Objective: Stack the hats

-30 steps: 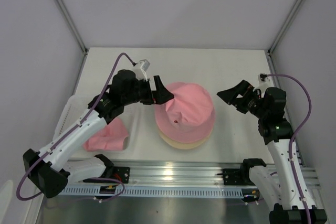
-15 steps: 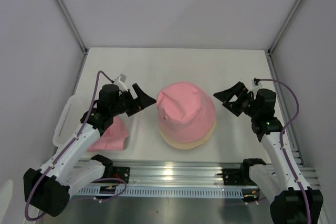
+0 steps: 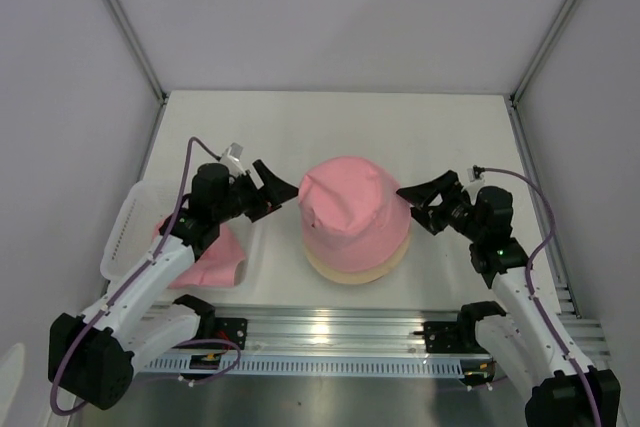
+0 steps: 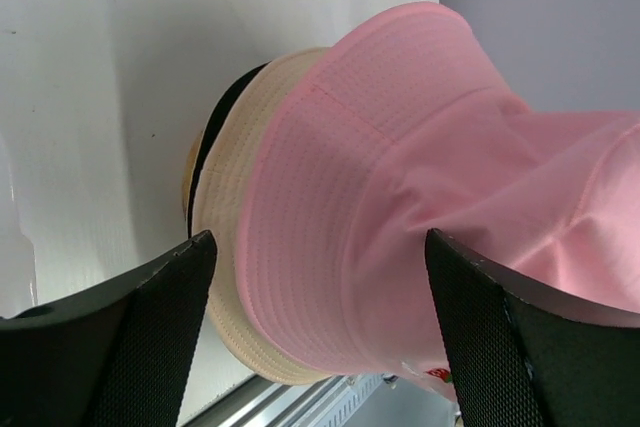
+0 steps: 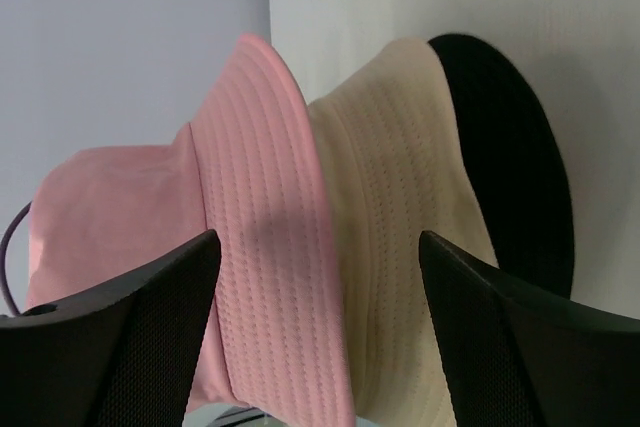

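A pink hat [image 3: 350,205] sits on top of a beige hat [image 3: 352,267] at the table's middle. In the wrist views a black hat [image 5: 520,167] lies under the beige hat [image 5: 400,227], with the pink hat [image 4: 400,197] on top. A second pink hat [image 3: 205,262] lies in the white basket [image 3: 125,237] at the left. My left gripper [image 3: 275,190] is open and empty, just left of the stack. My right gripper [image 3: 420,202] is open and empty, just right of the stack, close to the pink brim.
The arm bases and a metal rail [image 3: 330,332] run along the near edge. Grey walls enclose the table on three sides. A crease and a small red label [image 4: 440,375] show on the top pink hat.
My left gripper let go of the pink hat, which settled onto the stack, and drew back to the left. My right gripper moved left toward the stack.
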`<state>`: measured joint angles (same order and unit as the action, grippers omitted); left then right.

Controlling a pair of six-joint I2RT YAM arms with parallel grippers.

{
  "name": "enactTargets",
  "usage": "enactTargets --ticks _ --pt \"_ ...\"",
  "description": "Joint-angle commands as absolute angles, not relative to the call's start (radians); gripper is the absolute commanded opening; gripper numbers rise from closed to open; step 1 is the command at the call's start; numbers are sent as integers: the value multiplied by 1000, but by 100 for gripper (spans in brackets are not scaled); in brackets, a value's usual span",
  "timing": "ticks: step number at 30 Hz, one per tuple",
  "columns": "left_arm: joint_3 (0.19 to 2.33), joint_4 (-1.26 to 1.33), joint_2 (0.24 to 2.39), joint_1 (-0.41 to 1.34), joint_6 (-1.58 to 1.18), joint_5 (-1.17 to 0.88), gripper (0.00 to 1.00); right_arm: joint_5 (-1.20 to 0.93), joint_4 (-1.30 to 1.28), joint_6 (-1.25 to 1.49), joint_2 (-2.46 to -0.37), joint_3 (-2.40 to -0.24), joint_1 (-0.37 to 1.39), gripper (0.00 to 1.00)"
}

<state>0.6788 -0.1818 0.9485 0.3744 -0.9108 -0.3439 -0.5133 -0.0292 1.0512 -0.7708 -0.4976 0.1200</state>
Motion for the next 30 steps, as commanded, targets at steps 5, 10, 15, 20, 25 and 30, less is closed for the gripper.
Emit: enactTargets --ticks 5,10,15,20,25,30 --pt "689 -87 977 374 -939 -368 86 -480 31 1135 -773 -502 193 79" --pt "693 -103 980 374 -930 -351 87 -480 37 1137 -781 -503 210 26" --pt "710 -144 1046 371 -957 -333 87 -453 -55 1077 -799 -500 212 0" --pt "687 -52 1071 362 -999 -354 82 -477 0 1040 -857 -474 210 0" --pt "650 47 1080 311 -1002 -439 73 -489 66 1005 -881 -465 212 0" --pt "635 144 1080 307 -994 -538 69 -483 81 985 -881 -469 212 0"
